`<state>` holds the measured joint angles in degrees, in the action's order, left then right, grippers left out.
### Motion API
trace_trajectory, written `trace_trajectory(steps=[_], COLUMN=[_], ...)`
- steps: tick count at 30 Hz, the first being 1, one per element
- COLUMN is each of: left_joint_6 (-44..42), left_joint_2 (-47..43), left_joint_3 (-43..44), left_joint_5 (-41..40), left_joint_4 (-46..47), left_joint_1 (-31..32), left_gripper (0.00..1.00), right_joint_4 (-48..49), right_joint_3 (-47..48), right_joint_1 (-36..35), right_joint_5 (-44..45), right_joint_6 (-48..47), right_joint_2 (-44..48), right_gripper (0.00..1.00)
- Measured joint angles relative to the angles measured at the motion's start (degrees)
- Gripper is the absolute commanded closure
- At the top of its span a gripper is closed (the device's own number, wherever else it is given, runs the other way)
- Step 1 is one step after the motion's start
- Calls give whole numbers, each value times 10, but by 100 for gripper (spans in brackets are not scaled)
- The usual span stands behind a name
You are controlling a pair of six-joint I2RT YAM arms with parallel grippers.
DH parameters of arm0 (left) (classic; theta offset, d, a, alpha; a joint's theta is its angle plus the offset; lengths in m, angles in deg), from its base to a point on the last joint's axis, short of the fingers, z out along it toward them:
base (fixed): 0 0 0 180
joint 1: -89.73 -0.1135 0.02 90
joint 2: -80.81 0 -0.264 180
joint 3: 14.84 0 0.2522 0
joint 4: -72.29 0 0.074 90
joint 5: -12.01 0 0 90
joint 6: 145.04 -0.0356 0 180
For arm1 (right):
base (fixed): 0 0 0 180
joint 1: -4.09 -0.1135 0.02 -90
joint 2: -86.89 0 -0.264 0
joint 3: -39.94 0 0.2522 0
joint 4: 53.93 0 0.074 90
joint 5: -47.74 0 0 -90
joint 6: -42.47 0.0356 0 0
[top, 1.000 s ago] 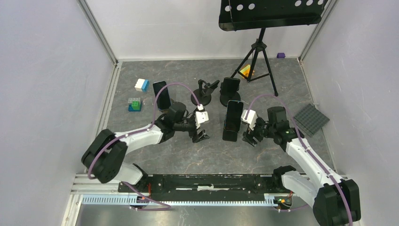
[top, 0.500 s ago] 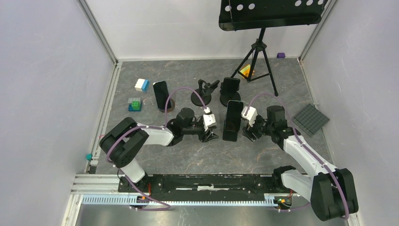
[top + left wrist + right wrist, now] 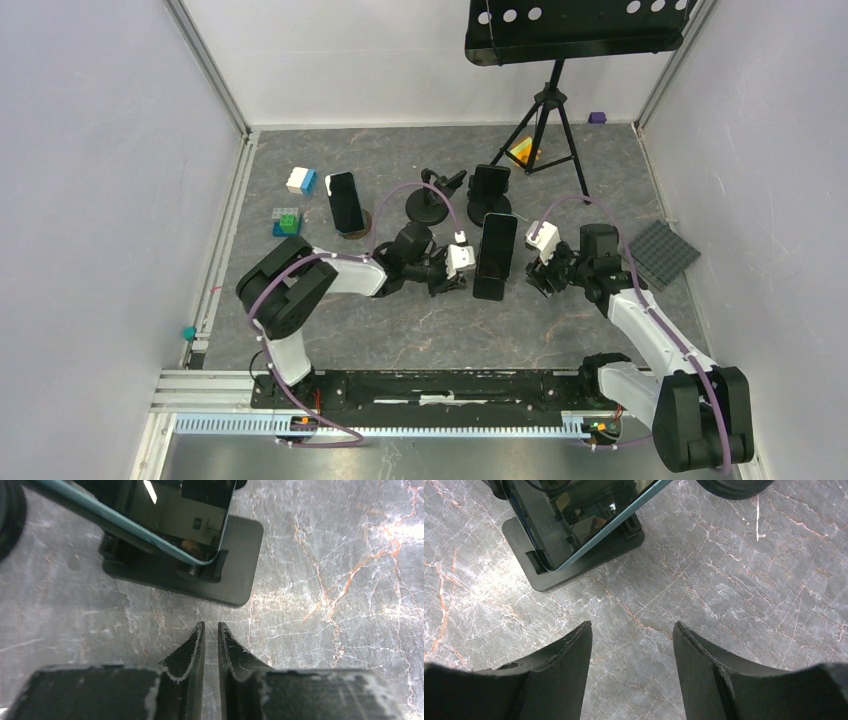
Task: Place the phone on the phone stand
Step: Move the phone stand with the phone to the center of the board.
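Note:
A dark phone (image 3: 496,255) with a teal edge leans upright on a black rectangular phone stand, mid-table. In the left wrist view the phone (image 3: 175,510) rests in the lip of the stand's base (image 3: 235,560). My left gripper (image 3: 455,283) sits just left of it, low over the table. Its jaws (image 3: 211,625) are shut to a thin slit, with only table showing between them. My right gripper (image 3: 545,282) hangs just right of the phone, open and empty (image 3: 631,625). From the right wrist the phone (image 3: 574,515) and the stand base (image 3: 594,560) lie ahead to the left.
A second phone (image 3: 344,200) and a third (image 3: 489,183) stand on round bases, with a bare round stand (image 3: 428,200) between them. A tripod music stand (image 3: 545,110) is behind. Toy bricks (image 3: 286,222) lie at left and a grey baseplate (image 3: 660,253) at right.
My left arm has reached right, up to the phone's left side, and its jaws have closed. My right gripper has drawn back a little to the right and narrowed slightly.

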<state>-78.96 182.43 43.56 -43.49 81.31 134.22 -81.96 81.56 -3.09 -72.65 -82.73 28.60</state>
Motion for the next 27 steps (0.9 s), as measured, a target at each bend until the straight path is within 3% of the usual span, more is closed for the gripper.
trace_trajectory(steps=[17, 27], left_joint_6=[96, 103], left_joint_2=[104, 124], left_joint_3=[14, 49], left_joint_5=[5, 5], left_joint_4=[157, 144], left_joint_1=[9, 10], left_gripper=[92, 87], right_joint_4=[-28, -47], right_joint_3=[0, 0], right_joint_1=[49, 97], right_joint_5=[-19, -43], right_joint_6=[-12, -23], right_joint_2=[33, 39], right_gripper=[36, 36])
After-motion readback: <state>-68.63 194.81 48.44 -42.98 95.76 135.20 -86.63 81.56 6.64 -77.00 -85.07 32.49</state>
